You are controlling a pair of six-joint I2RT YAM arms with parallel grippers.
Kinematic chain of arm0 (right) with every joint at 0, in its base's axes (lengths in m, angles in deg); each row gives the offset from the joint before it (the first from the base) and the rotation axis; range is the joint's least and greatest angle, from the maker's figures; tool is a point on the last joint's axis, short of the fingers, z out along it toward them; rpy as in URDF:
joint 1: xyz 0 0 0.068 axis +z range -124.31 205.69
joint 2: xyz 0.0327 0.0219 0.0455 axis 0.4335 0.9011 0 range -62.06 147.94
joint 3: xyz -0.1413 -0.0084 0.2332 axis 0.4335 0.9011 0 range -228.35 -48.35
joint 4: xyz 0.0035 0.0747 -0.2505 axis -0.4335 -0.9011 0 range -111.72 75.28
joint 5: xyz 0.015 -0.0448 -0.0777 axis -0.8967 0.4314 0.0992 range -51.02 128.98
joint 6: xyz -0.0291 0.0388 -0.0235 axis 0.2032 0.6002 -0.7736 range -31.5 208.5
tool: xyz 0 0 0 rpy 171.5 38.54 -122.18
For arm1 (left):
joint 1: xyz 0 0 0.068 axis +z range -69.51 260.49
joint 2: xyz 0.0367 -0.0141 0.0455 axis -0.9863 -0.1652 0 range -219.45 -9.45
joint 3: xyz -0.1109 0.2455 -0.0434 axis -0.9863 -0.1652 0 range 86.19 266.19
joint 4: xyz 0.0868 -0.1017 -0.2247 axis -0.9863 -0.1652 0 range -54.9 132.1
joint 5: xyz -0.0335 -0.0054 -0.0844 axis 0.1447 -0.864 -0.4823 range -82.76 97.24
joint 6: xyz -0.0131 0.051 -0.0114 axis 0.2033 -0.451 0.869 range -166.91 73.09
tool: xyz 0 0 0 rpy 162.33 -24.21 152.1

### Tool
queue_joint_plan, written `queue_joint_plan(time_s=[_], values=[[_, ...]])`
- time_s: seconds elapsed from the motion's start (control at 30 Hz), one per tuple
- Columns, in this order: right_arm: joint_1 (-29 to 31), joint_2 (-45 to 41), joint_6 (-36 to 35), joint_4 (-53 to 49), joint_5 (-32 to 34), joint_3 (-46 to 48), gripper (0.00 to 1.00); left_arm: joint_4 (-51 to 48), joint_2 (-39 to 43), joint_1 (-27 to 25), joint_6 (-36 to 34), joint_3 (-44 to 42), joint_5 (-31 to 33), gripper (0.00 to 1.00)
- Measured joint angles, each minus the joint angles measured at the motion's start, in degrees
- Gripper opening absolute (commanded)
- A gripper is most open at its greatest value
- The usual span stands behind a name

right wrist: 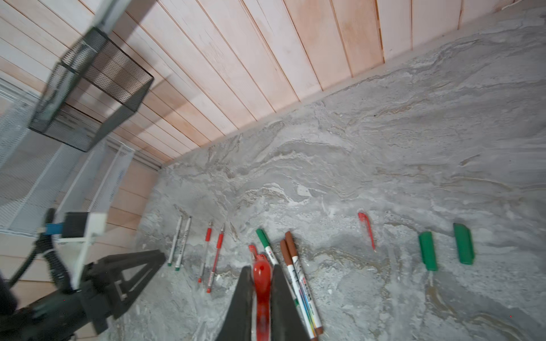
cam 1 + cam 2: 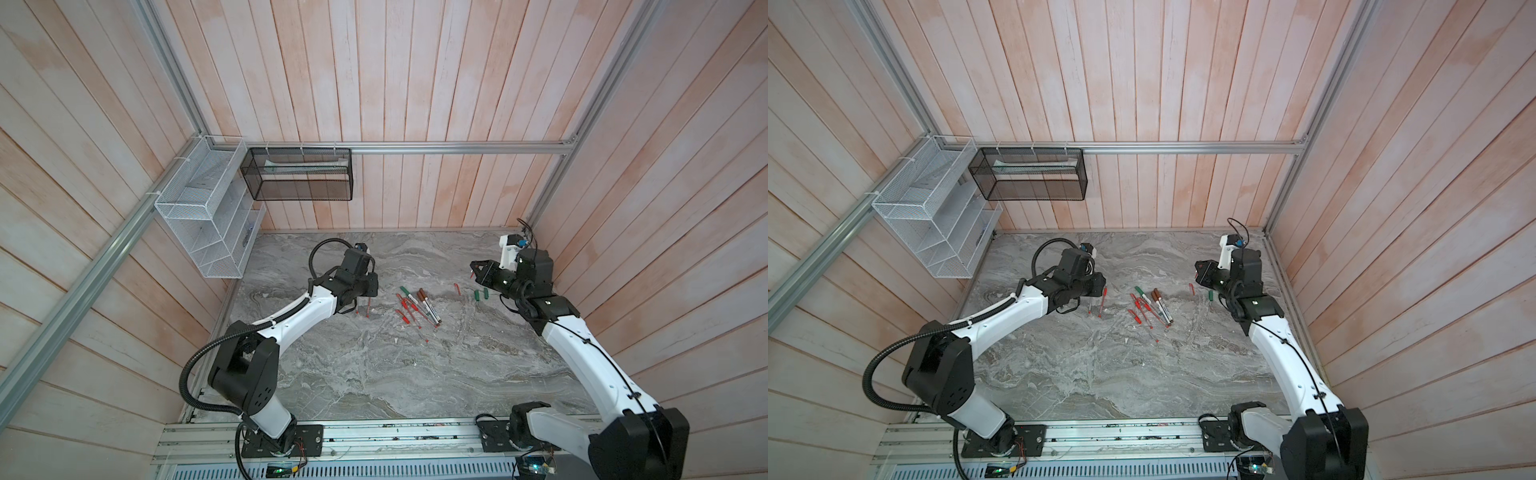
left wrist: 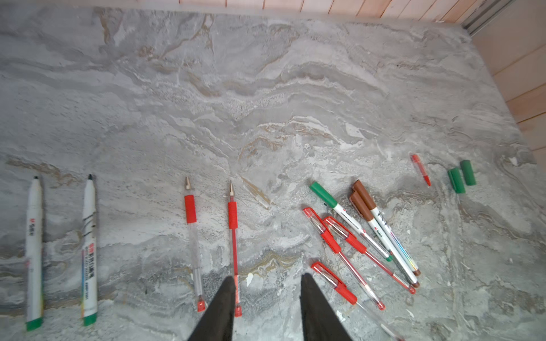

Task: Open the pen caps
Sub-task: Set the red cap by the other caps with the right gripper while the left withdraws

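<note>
Looking at the heap of pens point(image 3: 354, 236) in the middle of the table point(image 3: 266, 88), we see that the pen caps point(image 3: 323, 195) there are on: slim red ones, one green, two brown. On the right arm's side of the heap lie a loose red cap point(image 3: 421, 169) and two green caps point(image 3: 456, 180). On the left arm's side of the heap lie four bare pens point(image 3: 233, 218). Our right gripper point(image 1: 261, 267) hangs up high on its own side of the heap, and its fingers pinch a held red cap point(image 1: 261, 283). Our left gripper point(image 3: 267, 279) has its fingers spread with nothing between them; one bare pen lies just beside a finger. We think the caps are light, hard and smooth, so they may slip or roll. The thin red ones have a clip that could snap if squeezed too hard. We would hold a cap round its middle, hold the pen near the cap with the other gripper, and pull straight apart.
</note>
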Motion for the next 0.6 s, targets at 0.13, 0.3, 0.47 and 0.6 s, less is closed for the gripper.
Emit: queue_joint_plan(time_s=[0.13, 0.3, 0.47, 0.6], values=[[-0.57, 8.44, -4.02, -2.64, 0.42, -5.11, 0.00, 3.19, 5.64, 2.91, -3.15, -5.77, -3.48, 0.65], [-0.57, 19.89, -7.58, -5.68, 0.76, -11.37, 0.00, 5.90, 12.63, 7.72, -7.23, -11.61, -9.81, 0.68], [-0.52, 31.52, -9.73, -9.25, 0.68, -17.70, 0.00, 8.17, 18.51, 15.98, -10.12, -14.93, -16.44, 0.73], [0.31, 38.66, -11.69, -12.48, 1.09, -22.93, 0.00, 9.38, 21.59, 21.09, -11.78, -17.00, -20.83, 0.78]])
